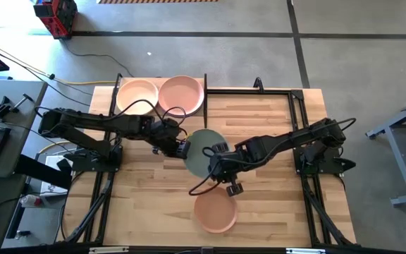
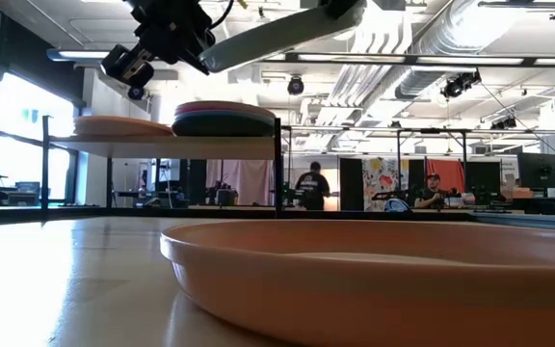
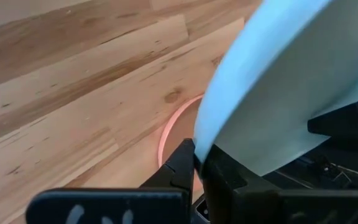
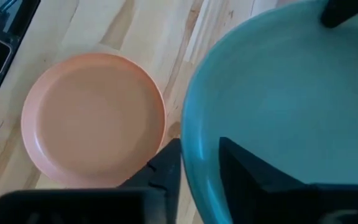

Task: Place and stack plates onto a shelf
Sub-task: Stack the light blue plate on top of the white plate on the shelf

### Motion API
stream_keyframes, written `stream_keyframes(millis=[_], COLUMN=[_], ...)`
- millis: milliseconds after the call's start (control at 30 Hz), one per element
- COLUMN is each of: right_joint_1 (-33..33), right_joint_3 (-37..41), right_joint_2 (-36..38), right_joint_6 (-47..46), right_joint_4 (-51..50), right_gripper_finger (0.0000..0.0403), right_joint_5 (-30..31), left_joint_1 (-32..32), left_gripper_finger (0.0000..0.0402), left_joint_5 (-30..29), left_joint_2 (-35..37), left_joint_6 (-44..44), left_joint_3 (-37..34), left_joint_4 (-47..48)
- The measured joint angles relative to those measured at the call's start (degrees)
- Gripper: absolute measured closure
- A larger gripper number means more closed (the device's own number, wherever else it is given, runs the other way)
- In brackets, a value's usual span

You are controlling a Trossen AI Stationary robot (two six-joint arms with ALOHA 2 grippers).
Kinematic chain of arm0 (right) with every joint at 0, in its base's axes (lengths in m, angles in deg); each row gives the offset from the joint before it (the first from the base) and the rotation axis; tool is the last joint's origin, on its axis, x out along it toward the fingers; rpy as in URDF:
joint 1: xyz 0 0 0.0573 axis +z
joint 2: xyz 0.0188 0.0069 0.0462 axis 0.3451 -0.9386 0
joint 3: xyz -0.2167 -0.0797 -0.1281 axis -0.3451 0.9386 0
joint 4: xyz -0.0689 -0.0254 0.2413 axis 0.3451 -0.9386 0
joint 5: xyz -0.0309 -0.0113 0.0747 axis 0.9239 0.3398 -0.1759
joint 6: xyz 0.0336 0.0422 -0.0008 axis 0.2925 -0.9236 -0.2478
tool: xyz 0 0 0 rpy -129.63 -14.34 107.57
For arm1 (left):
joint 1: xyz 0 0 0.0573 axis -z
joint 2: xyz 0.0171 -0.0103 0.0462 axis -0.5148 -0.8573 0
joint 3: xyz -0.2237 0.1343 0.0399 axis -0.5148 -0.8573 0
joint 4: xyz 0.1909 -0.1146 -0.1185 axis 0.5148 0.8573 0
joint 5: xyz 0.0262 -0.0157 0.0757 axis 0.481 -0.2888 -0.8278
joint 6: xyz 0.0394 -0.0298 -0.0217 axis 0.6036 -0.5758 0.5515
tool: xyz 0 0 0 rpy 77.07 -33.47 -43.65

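Peach-orange plate (image 1: 215,212): lies flat and alone on the wooden tabletop (image 1: 154,204) at its near edge, well apart from both grippers. Round, shallow, matte, with a raised rim. Likely rigid and fairly light; the low rim is the only place to pinch, and a one-sided grip would let it tilt. No mark or label visible.

Sage green plate (image 1: 201,152): held in the air above mid-table, between the two arms, and tilted in the low view. The left gripper (image 1: 180,148) pinches its rim on the shelf side, one finger above and one below. The right gripper (image 1: 219,164) is opening around the opposite rim. Probably a handover. The matte finish should grip well, yet a thin rim gives little purchase; a drop could chip it if it is ceramic, though the material cannot be told.

Shelf (image 1: 206,99): light-wood board on black posts at the far edge. On it, a cream plate (image 1: 137,95) tops one stack and a pink plate (image 1: 182,94) tops the other, which sits nearest the held plate. The low view shows darker plates beneath the pink one.

Writing: none readable on plates, shelf or grippers.
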Motion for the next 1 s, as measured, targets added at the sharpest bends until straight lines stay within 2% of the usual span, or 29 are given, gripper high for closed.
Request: stream_keyframes(millis=[133, 300, 600, 733, 833, 1000], right_joint_1=[0.0, 0.0, -0.1, -0.2, 0.1, -0.1], right_joint_3=[0.0, 0.0, 0.0, -0.1, 0.0, -2.7], right_joint_2=[0.0, 0.0, 0.0, 0.0, 0.0, 0.0], right_joint_6=[-0.3, -2.4, -3.5, -3.9, -4.1, -3.7], right_joint_4=[-0.3, -2.1, -4.6, -4.1, -5.9, -6.3], right_gripper_finger=[0.0288, 0.0268, 0.0265, 0.0265, 0.0265, 0.0265], right_joint_5=[0.1, 0.1, 0.2, 0.7, -1.3, -0.7], left_joint_1=[-0.8, -1.9, -4.7, -6.9, -8.5, -10.6], left_gripper_finger=[0.0394, 0.0394, 0.0393, 0.0393, 0.0393, 0.0398], left_joint_5=[0.1, 0.4, 0.6, 1.4, 0.8, 0.4], left_joint_2=[0.1, 0.1, 2.5, 5.8, 8.7, 12.8], left_joint_6=[0.9, 2.4, 4.2, 4.2, 3.8, 3.8], left_joint_3=[0.0, 0.0, 0.0, 0.0, -0.1, -0.1], left_joint_4=[0.9, 3.4, 6.5, 11.0, 15.3, 21.9])
